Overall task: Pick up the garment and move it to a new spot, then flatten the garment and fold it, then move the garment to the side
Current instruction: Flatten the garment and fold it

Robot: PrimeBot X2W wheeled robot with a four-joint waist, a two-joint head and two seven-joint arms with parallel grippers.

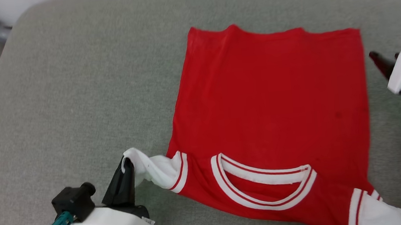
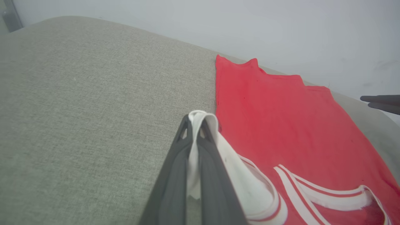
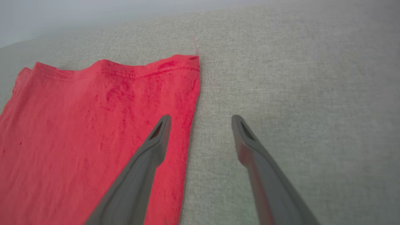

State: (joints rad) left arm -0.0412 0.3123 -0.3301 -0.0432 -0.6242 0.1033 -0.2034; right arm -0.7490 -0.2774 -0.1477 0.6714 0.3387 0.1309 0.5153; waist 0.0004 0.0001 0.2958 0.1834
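Red garment (image 1: 271, 95) lies spread mostly flat on a grey padded surface (image 1: 69, 102), plain red side up, no lettering visible. Striped white-and-red collar (image 1: 265, 190) is at the near edge toward the robot, hem (image 1: 273, 30) at the far edge. Light wrinkles, hem line a bit wavy. Left gripper (image 1: 128, 166) sits at lower left of the head view, fingers closed on the tip of the garment's white sleeve (image 1: 154, 169). That sleeve is drawn out sideways from the red body and its end is lifted slightly where it is pinched. Left wrist view shows the same: left gripper (image 2: 195, 120) with both dark fingers pressed together, white sleeve (image 2: 237, 178) cloth looped over and between the tips, red garment (image 2: 281, 125) stretching away to the right of them, pale wall (image 2: 281, 31) behind. The other white sleeve (image 1: 376, 213) lies at the lower right corner of the head view, partly cut off by the frame. Right gripper (image 1: 381, 62) is at the right edge of the head view, just beside the garment's right side edge, holding nothing. Right wrist view: right gripper (image 3: 201, 120) fingers spread wide apart, one finger over the red garment (image 3: 93, 131) near its side edge, the other over bare grey surface (image 3: 312, 93), hem corner just ahead. Cannot tell whether those fingertips touch the cloth. Right gripper's finger tips (image 2: 381, 103) also poke in at the right edge of the left wrist view.
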